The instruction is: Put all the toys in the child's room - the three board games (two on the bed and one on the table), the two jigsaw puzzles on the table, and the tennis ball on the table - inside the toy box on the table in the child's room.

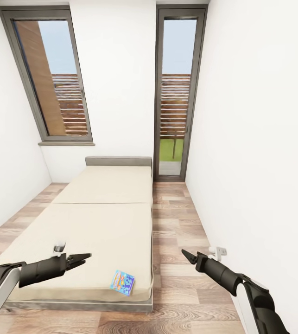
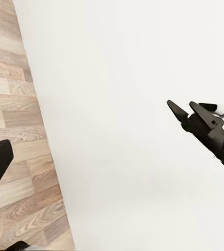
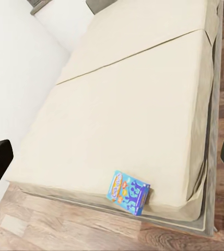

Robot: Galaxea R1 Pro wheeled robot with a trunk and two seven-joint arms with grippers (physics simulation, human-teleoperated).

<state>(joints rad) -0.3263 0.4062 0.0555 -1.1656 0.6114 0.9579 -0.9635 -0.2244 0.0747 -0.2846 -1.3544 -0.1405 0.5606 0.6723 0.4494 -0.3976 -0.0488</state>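
Facing the bed (image 1: 107, 218) from its foot, the robot holds both arms forward and low; the scene is read from left to right. At the near left, the left gripper (image 1: 83, 258) hovers over the near left part of the mattress, its two fingers spread apart and holding nothing; the left wrist view looks across to the white wall (image 2: 132, 125) and a strip of wood floor (image 2: 18, 130). Near the centre, the small blue board game (image 1: 122, 282) lies flat on the near right corner of the mattress, just inside the edge and turned slightly askew; the right wrist view shows the same box (image 3: 130, 192) beside the mattress corner. At the near right, the right gripper (image 1: 189, 255) hangs over the floor between the bed and the right-hand wall, well apart from the box; its fingers are spread apart and empty, and it also shows in the left wrist view (image 2: 187, 111). Farther off stand the grey headboard (image 1: 118, 161), a window (image 1: 51, 79) at the far left and a glazed door (image 1: 174, 93) at the far right. Judged progress: this game is not yet grasped; one board game is visible on the bed; the table, toy box and remaining toys lie outside these frames, so their state cannot be told.
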